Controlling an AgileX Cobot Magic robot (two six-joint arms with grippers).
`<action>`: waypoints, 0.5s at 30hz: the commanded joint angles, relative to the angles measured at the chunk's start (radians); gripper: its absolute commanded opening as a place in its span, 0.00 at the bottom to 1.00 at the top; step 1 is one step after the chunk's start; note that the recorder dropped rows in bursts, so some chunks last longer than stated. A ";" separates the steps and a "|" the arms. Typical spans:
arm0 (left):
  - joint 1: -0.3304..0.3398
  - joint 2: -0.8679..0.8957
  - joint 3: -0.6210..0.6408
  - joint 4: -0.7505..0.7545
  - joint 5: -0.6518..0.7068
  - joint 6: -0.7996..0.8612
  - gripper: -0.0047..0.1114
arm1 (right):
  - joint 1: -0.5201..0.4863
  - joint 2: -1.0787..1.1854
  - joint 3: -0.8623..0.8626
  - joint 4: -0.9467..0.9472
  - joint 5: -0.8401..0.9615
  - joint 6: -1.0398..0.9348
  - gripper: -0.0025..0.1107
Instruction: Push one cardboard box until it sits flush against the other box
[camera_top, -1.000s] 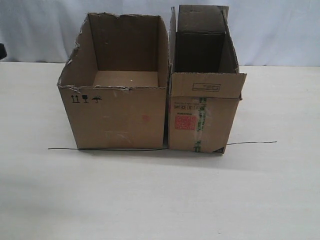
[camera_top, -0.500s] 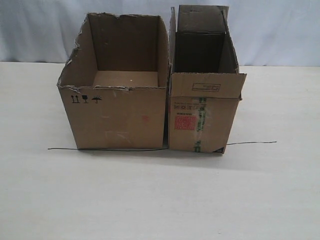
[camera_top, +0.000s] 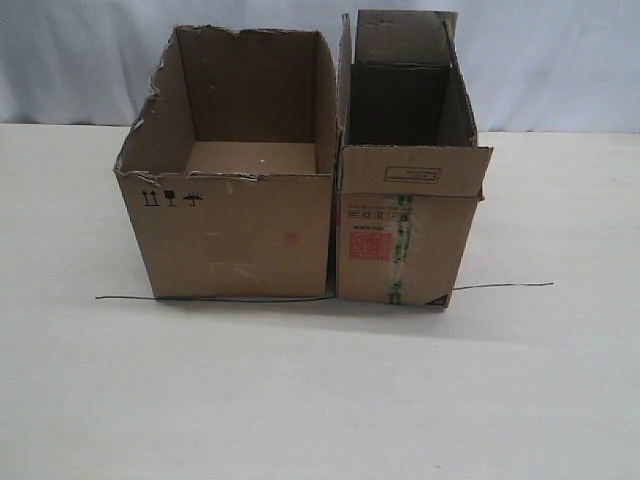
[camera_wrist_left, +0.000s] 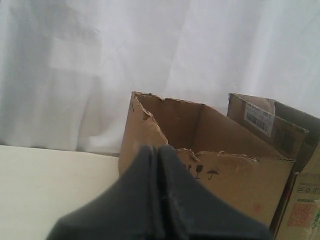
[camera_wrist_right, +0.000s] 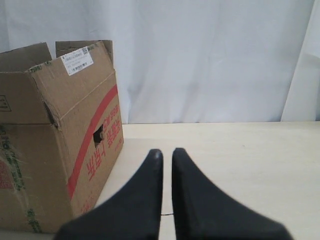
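Observation:
The wide cardboard box (camera_top: 240, 235), with its ragged rim and black symbols, stands left of middle on the table. The other box (camera_top: 400, 240), narrower with flaps, a red label and green tape, stands right beside it; only a thin dark seam shows between their front faces. Neither gripper appears in the exterior view. My left gripper (camera_wrist_left: 158, 149) is shut and empty, held back from the cardboard box (camera_wrist_left: 240, 180), with the other box (camera_wrist_left: 300, 150) behind it. My right gripper (camera_wrist_right: 167, 152) is shut with a narrow slit, holding nothing, beside the other box (camera_wrist_right: 55, 130) without touching.
A thin black line (camera_top: 500, 286) runs across the pale table (camera_top: 320, 400) along the boxes' front edges. A white curtain (camera_top: 560, 60) hangs behind the table.

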 joint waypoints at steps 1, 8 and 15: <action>-0.003 -0.004 0.003 -0.004 -0.038 0.013 0.04 | 0.005 -0.003 0.005 0.002 0.000 0.000 0.07; -0.003 -0.004 0.003 0.007 -0.107 0.019 0.04 | 0.005 -0.003 0.005 0.002 0.000 0.000 0.07; -0.003 -0.004 0.003 0.638 -0.158 -0.638 0.04 | 0.005 -0.003 0.005 0.002 0.000 0.000 0.07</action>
